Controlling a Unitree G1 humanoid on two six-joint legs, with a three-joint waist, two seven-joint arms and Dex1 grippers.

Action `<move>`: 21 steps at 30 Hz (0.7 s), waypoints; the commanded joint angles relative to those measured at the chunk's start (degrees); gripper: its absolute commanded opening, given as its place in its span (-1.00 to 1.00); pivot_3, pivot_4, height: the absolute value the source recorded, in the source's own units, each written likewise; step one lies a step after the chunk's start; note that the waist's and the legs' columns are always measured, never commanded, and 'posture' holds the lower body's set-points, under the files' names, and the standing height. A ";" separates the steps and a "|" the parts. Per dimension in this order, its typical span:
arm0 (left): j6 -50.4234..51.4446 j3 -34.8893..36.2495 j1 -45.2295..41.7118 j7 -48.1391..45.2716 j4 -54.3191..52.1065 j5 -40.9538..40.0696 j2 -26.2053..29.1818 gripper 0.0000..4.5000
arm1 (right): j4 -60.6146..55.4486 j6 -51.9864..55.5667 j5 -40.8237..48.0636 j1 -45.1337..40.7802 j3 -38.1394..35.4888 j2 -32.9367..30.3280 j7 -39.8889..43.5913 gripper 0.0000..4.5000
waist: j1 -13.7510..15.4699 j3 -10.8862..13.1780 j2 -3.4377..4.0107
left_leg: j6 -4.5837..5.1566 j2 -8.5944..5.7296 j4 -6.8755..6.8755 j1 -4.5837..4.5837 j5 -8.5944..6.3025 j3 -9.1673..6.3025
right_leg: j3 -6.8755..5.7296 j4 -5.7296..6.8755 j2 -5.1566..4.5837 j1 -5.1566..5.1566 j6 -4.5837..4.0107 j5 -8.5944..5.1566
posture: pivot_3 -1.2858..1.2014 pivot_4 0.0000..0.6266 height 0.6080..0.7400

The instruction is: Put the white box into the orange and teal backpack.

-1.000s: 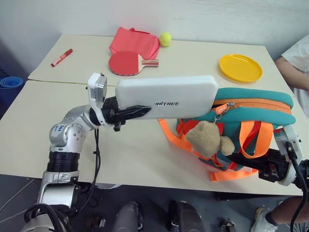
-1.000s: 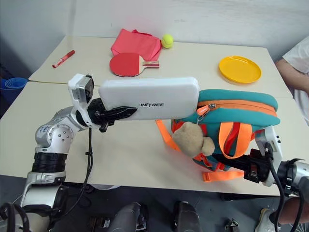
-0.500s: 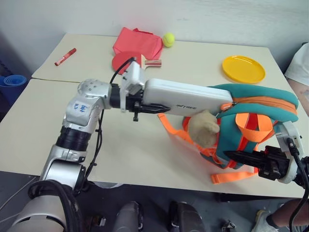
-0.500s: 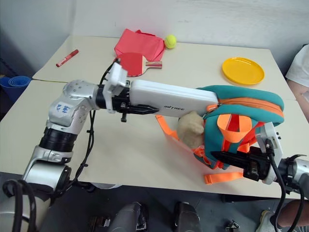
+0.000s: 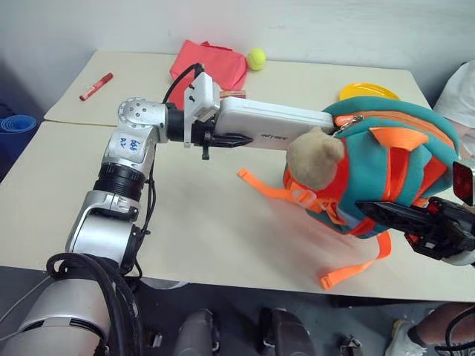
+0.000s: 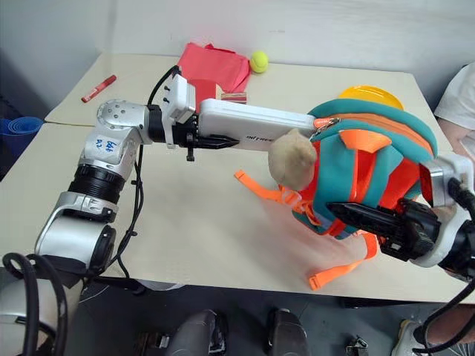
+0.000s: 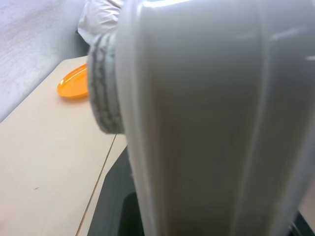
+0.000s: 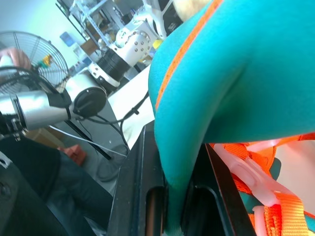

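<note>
The white box [image 5: 271, 126] hangs level above the table, and my left gripper [image 5: 223, 139] is shut on its near end. In the left wrist view the box [image 7: 206, 118] fills most of the picture. Its far end meets the orange zipper edge at the top of the orange and teal backpack [image 5: 386, 174]; how far it is inside I cannot tell. The backpack stands tipped up at the table's right, its tan plush bear [image 5: 315, 157] facing the box. My right gripper [image 5: 386, 211] is shut on the backpack's teal fabric [image 8: 221, 83] from the right.
At the back lie a red cloth bag [image 5: 211, 63], a tennis ball [image 5: 256, 58], a red marker [image 5: 95, 87] and a yellow plate [image 5: 369, 90] behind the backpack. Loose orange straps [image 5: 349, 271] trail on the table. A person's sleeve [image 5: 460, 85] shows at the right edge.
My right gripper has raised and tipped the backpack upright. My left gripper has rolled the box flatter and carried it right, toward the backpack's top.
</note>
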 commanded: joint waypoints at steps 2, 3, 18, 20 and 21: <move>2.07 1.75 0.13 -7.63 -2.93 -4.67 -2.57 -0.41 | -1.31 0.33 1.33 1.70 -2.25 -0.85 -0.47 -0.99 | 0.04 0.00 0.00 | 0.03 0.02 0.24 -0.31 0.00 -0.08 | -0.14 0.08 0.06 -0.13 0.05 0.03 | 0.03 -0.52 1.00; 2.88 1.68 0.35 -9.26 -3.60 -5.20 -2.92 -0.41 | -1.35 0.21 1.04 2.03 -2.38 -0.71 -0.55 -0.99 | 0.03 0.00 0.00 | 0.06 0.02 0.42 -0.46 -0.02 -0.12 | -0.26 0.12 0.14 -0.17 0.06 0.03 | 0.03 -0.52 1.00; 10.82 -5.66 -5.89 -0.61 2.19 4.08 -20.89 -0.41 | -1.67 -0.98 -0.68 4.84 -5.15 0.25 -0.87 -0.99 | 1.19 0.00 0.01 | 0.76 -0.34 0.76 -0.62 -0.25 -0.14 | -0.51 -0.09 -0.09 -0.06 0.64 0.36 | 0.03 -0.52 1.00; 12.58 -6.30 -4.56 1.49 0.28 4.33 -23.80 -0.41 | -2.24 -1.20 -0.79 5.26 -5.33 0.62 -1.18 -0.99 | 1.18 0.00 0.01 | 0.86 -0.42 0.76 -0.66 -0.31 -0.09 | -0.52 -0.17 -0.13 -0.07 0.73 0.40 | 0.03 -0.52 1.00; 13.01 -6.64 -3.75 2.86 -0.49 4.63 -25.32 -0.41 | -2.73 -1.48 -0.97 5.56 -5.41 1.00 -1.51 -0.99 | 1.14 0.00 0.01 | 0.89 -0.43 0.76 -0.67 -0.32 -0.08 | -0.51 -0.21 -0.14 -0.07 0.75 0.41 | 0.03 -0.52 1.00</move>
